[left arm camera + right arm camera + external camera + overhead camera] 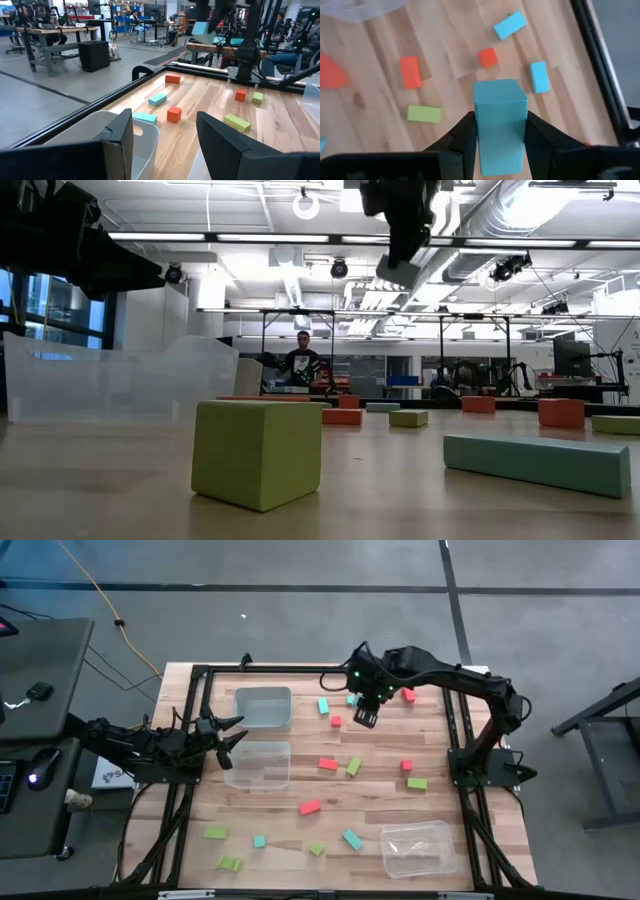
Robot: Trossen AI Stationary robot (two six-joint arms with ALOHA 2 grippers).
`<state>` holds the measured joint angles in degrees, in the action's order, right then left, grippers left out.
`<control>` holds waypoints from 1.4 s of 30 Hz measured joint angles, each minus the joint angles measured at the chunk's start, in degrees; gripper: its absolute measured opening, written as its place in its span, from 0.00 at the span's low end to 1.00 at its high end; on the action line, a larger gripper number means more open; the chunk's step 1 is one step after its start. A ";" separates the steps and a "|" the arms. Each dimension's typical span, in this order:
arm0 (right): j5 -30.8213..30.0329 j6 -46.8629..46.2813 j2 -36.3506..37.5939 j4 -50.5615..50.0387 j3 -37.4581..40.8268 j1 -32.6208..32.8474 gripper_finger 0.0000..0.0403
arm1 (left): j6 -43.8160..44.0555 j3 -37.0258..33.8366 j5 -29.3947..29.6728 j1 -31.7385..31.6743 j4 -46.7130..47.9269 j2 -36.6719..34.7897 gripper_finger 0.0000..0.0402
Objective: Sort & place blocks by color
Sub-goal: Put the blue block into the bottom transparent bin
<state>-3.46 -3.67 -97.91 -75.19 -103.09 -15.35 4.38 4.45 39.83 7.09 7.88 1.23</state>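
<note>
The wooden worktop point(380, 795) carries three clear tubs: one near the far edge point(263, 707), one just in front of it point(258, 764) and one at the near right corner point(418, 848). The right arm point(470, 690) reaches from its base at the worktop's right side across to the far middle, its wrist bent downward and raised well above the wood. The left arm point(140, 745) lies low along the left edge, its fingers point(220, 137) spread apart and holding nothing, pointing at the two left tubs. Red, lime green and teal blocks lie scattered over the wood, among them a red bar point(310, 807) near the middle and a green bar point(417, 783) toward the right. The right gripper point(499, 132) has its fingers clenched on a teal block point(499, 125), which sits between them and juts out past their tips, held in the air over two teal bars and a small red cube point(488, 57).
</note>
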 joint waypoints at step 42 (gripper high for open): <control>-0.31 -57.18 14.73 7.11 27.60 49.00 0.26 | 0.05 0.02 -0.17 0.00 -0.02 0.00 0.38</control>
<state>-3.77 -60.85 -83.18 -68.07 -75.49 33.65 4.44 4.47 39.66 7.09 7.86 1.23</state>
